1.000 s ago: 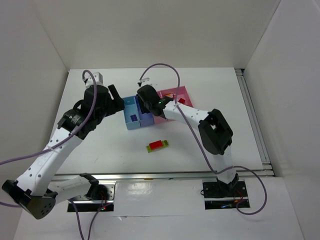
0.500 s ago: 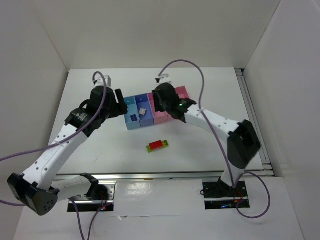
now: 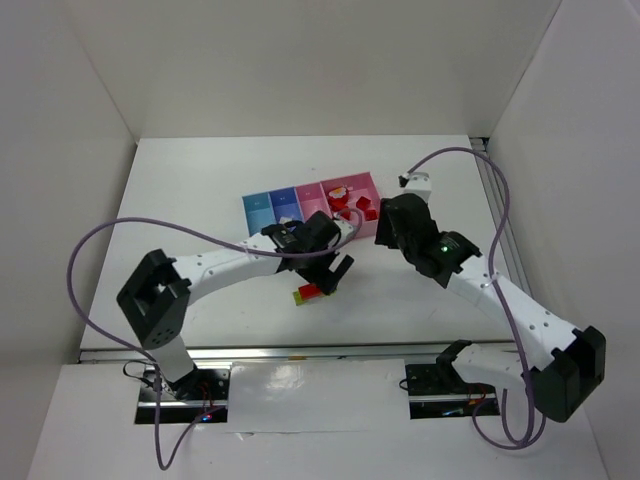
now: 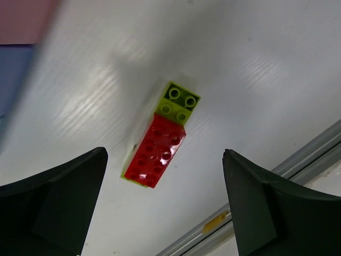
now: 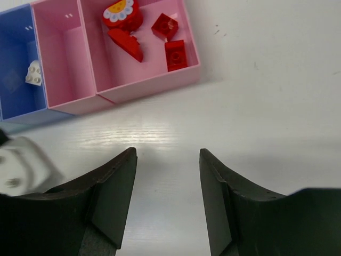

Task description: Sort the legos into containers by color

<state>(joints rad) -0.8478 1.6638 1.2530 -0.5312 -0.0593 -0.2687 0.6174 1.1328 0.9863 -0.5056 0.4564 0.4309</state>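
Note:
A red brick [image 4: 160,152] sits stacked on a longer lime green brick [image 4: 180,100] on the white table; the stack also shows in the top view [image 3: 314,291]. My left gripper [image 4: 164,153] is open and hovers above this stack, its jaws wide on either side and touching nothing; in the top view the left gripper [image 3: 330,273] is just behind the stack. My right gripper [image 5: 168,152] is open and empty over bare table, in front of the wider pink tray [image 5: 154,66], which holds several red pieces [image 5: 176,54]. A beige brick [image 5: 33,72] lies in the darker blue tray [image 5: 16,88].
The four joined trays [image 3: 375,205] stand at mid-table; the narrow pink tray [image 5: 64,64] shows nothing inside. The left arm [image 3: 230,262] stretches across in front of the blue trays. A metal rail [image 4: 298,160] runs along the table's near edge.
My left arm has swung from the left of the trays to over the red and green stack. My right arm has drawn back from above the trays to their right front.

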